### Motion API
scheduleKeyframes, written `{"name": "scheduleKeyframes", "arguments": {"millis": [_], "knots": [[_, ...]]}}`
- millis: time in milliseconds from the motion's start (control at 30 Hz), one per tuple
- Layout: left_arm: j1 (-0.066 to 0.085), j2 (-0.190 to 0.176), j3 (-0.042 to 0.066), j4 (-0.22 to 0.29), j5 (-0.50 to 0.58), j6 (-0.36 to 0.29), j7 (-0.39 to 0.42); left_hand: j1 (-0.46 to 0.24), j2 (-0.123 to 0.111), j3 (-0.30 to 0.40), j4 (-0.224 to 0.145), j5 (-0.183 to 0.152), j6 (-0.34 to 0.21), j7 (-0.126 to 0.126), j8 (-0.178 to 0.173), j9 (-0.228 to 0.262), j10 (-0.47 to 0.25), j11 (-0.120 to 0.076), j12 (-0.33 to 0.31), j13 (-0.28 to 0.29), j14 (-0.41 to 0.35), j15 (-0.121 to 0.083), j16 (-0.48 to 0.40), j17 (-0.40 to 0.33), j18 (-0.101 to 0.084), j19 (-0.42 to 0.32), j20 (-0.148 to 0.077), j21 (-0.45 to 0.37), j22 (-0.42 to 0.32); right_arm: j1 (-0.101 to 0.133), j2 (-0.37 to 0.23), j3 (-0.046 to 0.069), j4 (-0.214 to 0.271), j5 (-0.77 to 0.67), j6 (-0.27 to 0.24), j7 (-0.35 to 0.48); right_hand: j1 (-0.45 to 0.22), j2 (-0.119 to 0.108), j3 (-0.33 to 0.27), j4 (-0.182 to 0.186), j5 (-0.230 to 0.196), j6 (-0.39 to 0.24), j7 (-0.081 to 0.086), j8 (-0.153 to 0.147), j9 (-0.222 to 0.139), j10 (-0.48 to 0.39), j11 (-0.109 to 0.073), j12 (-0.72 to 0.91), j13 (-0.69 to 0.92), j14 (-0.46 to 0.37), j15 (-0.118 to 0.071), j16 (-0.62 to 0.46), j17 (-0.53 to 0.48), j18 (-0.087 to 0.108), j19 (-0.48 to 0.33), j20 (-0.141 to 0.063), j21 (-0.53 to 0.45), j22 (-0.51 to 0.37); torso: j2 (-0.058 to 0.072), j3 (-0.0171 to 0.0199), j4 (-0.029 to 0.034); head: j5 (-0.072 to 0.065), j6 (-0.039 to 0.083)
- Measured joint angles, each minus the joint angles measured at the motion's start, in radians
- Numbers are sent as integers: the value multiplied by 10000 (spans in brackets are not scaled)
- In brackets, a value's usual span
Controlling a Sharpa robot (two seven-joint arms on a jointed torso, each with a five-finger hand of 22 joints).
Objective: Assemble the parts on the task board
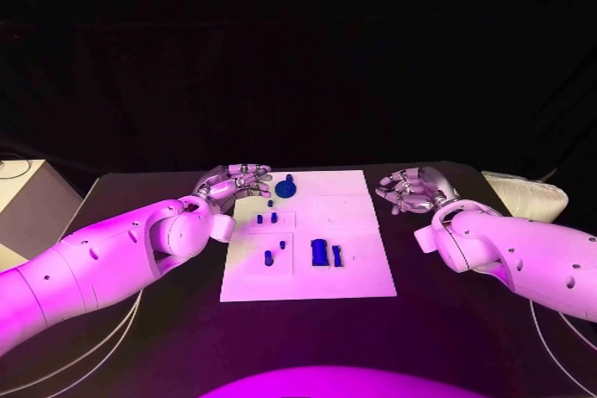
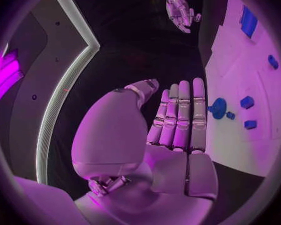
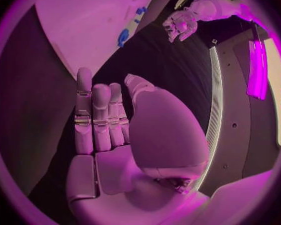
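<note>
Both your hands hold nothing — left hand and right hand flank the white board, fingers partly curled, side by side. The blue parts sit close together — a wide reach may knock a neighbour.

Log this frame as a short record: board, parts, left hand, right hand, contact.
board: white task board flat at mid-table
parts: blue parts on the board, a round part near its far edge, a larger block nearer the robot
left hand: left hand at the board's far left corner, holds nothing
right hand: right hand off the board's right side, holds nothing
contact: neither hand visibly grips a part
</note>
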Motion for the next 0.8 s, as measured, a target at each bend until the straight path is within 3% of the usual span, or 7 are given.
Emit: {"name": "scheduleKeyframes", "arguments": {"millis": [133, 267, 333, 500, 633, 700, 800], "knots": [[-6, 281, 4, -390, 63, -420, 485, 204, -27, 23, 58, -325, -326, -252, -161, -293, -67, 343, -1217, -532, -504, 516, -2401, -490, -1, -529, 504, -2055, -1385, 2, 281, 113, -577, 877, 245, 855, 160, -135, 1072, -42, -392, -321, 279, -277, -401, -628, 260, -2565, -2923, -1401, 497, -2797, -1300, -1, -1085, 472, -1507, -1615, -93, 12, -14, 77, 244], [-6, 434, 7, -608, 141, -799, 865, 257, 26, -262, 14, -325, -465, -248, -322, -612, -373, 465, -1892, -578, -644, 656, -3595, -639, 0, -375, 754, -3170, -2264, 8, 482, 177, -866, 1438, 474, 1406, 41, -324, 1550, -263, -451, -254, 369, -447, -723, -350, 566, -3717, -4934, -1750, 817, -4283, -2172, -2, -1775, 831, -1686, -3035, -138, 57, -20, 111, 455], [-4, 427, 5, -620, 146, -832, 885, -194, 345, -950, -211, -634, -1646, -428, -588, -1105, -913, 229, -2040, -675, -1827, 473, -4219, -971, -96, -1428, 415, -3658, -2775, 8, 495, 180, -864, 1475, 483, 1433, -537, -106, 1054, -656, -782, -1329, 230, -794, -1402, -649, 398, -4181, -5840, -2239, 755, -5107, -3125, -44, -2296, 669, -1770, -4249, -140, 67, -19, 111, 478], [81, 401, -177, -468, 147, -914, 855, -2818, 1350, -3169, -990, -1642, -5666, -1132, -1415, -2633, -5941, -651, -2380, -987, -5735, -287, -5846, -2042, -979, -5328, -904, -4878, -4132, -47, 387, 282, -618, 1554, 404, 1408, -3183, 1098, -1218, -1887, -1877, -5690, -725, -1880, -3649, -5340, -229, -5387, -7813, -6949, 367, -7186, -5970, -999, -7244, -249, -2090, -7460, -144, 56, 17, 58, 540], [314, 391, -497, -94, 187, -1192, 871, -4924, 1735, -4028, -1290, -2036, -7228, -1410, -1730, -3225, -8170, -996, -2484, -1110, -7246, -580, -6466, -2462, -1193, -6844, -1409, -5340, -4649, -158, 253, 492, -41, 1850, 243, 1483, -5234, 1547, -2077, -2359, -2292, -7333, -1082, -2285, -4504, -7934, -470, -5837, -8535, -9538, 221, -7957, -7045, -1249, -9687, -601, -2185, -8666, -169, 50, 116, -84, 788], [490, 380, -735, 191, 232, -1474, 907, -7301, 1851, -4288, -1387, -2157, -7715, -1491, -1838, -3409, -8863, -1097, -2524, -1146, -7713, -672, -6658, -2589, -1327, -7312, -1564, -5478, -4804, -246, 157, 651, 399, 2140, 108, 1592, -7655, 1692, -2356, -2501, -2425, -7852, -1193, -2421, -4775, -8765, -550, -5982, -8763, -10364, 176, -8202, -7385, -1415, -10465, -712, -2212, -9047, -188, 43, 214, -200, 995], [766, 348, -1113, 635, 317, -1993, 996, -9688, 1958, -4525, -1465, -2245, -8130, -1571, -1901, -3573, -9466, -1191, -2524, -1179, -8121, -746, -6825, -2705, -1471, -7716, -1691, -5610, -4952, -374, 9, 891, 1089, 2658, -137, 1820, -10045, 1813, -2575, -2638, -2536, -8293, -1292, -2533, -5006, -9469, -611, -6100, -8959, -11067, 134, -8405, -7674, -1416, -11127, -807, -2236, -9372, -227, 31, 372, -381, 1322]]}}
